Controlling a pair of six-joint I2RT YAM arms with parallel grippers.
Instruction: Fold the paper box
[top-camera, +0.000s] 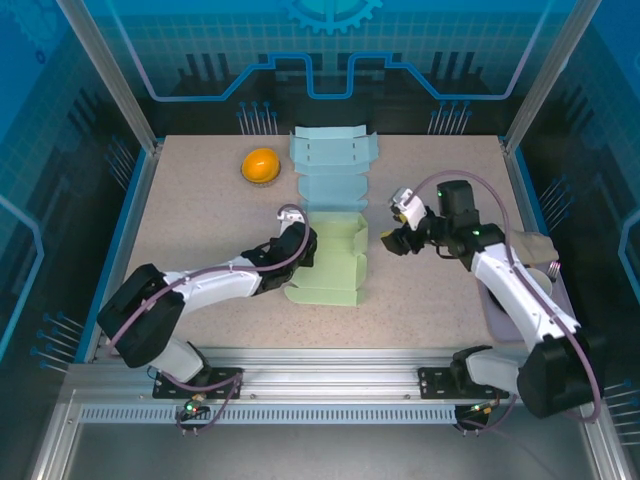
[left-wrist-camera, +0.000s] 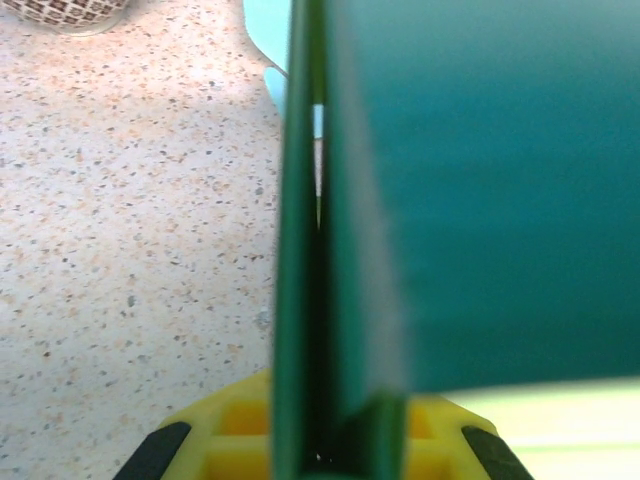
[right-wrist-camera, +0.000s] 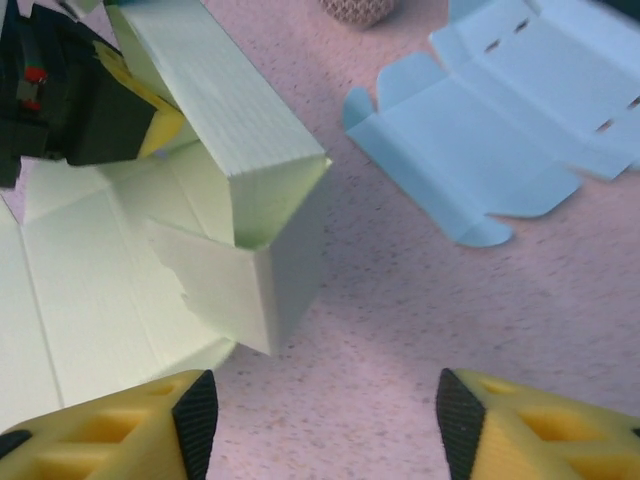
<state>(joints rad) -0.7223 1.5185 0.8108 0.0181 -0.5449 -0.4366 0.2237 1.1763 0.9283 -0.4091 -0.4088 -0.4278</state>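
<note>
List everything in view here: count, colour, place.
green paper box: one, pale green, partly folded, table centre
flat box blank: one, light blue, unfolded, far centre
round object: one, orange, left of the blank
table: one, speckled beige
left arm: one, white and black, jaws shut on a raised wall of the green paper box
right arm: one, white and black, jaws open, right of the green paper box

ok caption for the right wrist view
Open right gripper beside the half-folded pale green paper box, left gripper pinching one wall, flat light blue blank beyond
</note>
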